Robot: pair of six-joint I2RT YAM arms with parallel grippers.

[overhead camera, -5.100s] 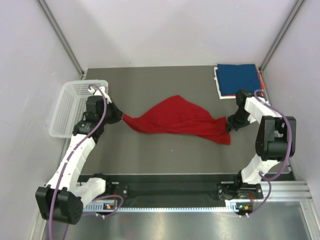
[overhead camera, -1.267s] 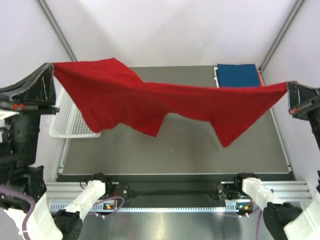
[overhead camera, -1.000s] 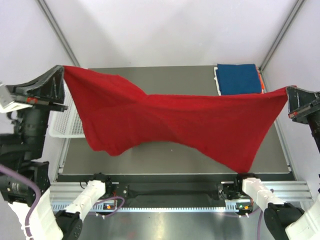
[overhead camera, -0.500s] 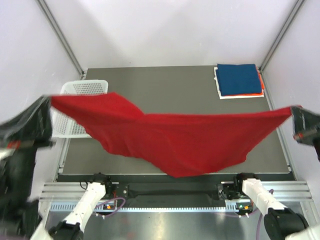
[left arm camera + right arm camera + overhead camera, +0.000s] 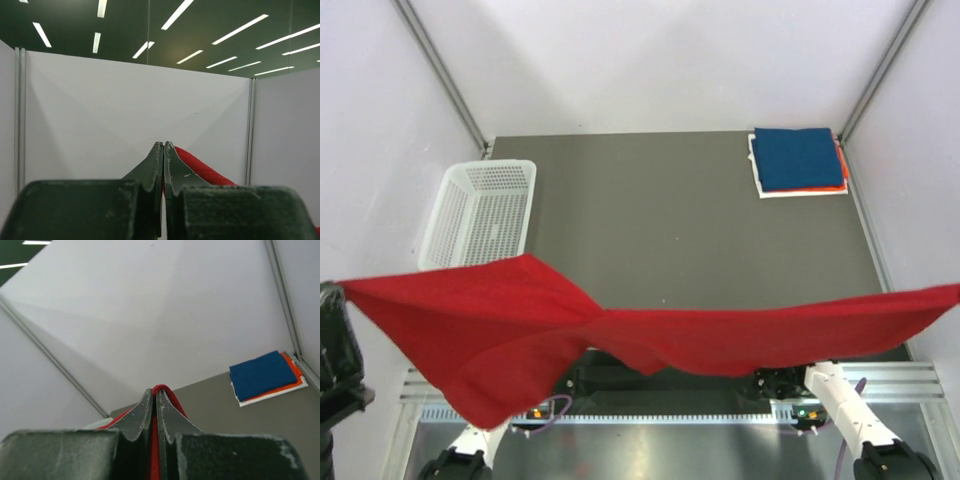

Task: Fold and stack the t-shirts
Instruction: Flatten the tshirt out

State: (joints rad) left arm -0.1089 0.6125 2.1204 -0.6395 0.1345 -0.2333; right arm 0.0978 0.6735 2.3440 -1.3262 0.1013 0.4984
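Up over the near edge of the bench, the red t-shirt was strung out in the air btw my two arms. In the top cam it ran from just inside the left edge to past the right edge. Left half hung lower, w/ a big flap drooping over the rail by the near left corner. The right half was pulled into a narrower band. It looked clear of the bench, tho I couldn't be 100% sure from one overhead view.

Left gripper: jaws pressed right together in its wrist cam, w/ red cloth coming out beside the tips on the right. So it was clamped on one end of the shirt. It pointed up at the wall. Top cam only caught a dark bit of that arm at the left border.

Right gripper: same deal, jaws closed w/ a little loop of red poking out btw the tips, pinching the shirt's other end. It was out of the top cam's shot.

Folded stack sat at the far right corner of the bench. Dark blue shirt was on top, orange shirt peeked out along its right side, and white shirt lay under both. White mesh basket sat at the left edge, well apart from the stack.
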